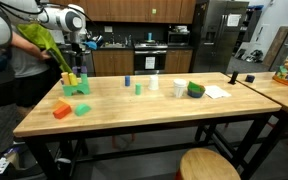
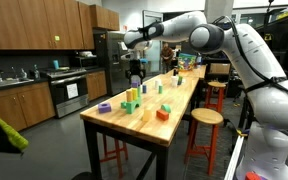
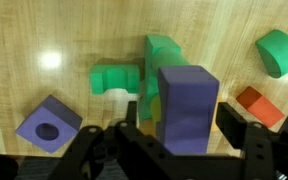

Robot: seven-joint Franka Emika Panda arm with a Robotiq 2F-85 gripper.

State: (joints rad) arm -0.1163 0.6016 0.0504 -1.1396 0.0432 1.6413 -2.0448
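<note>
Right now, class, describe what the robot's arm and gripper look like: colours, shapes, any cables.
The robot arm is glossy white, built of thick rounded segments with darker joints. The gripper is black, with two blocky fingers in the wrist view. Black cables run along the arm; markings are too small to tell.

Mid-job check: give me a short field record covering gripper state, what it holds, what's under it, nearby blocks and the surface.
gripper: gripper, fingers on both sides of the purple block, open
held: nothing
below: green arch block; yellowish block, mostly hidden
contact with stack: cannot tell
nearby: holed purple block, red block, green half-round block
surface: wooden table
</note>
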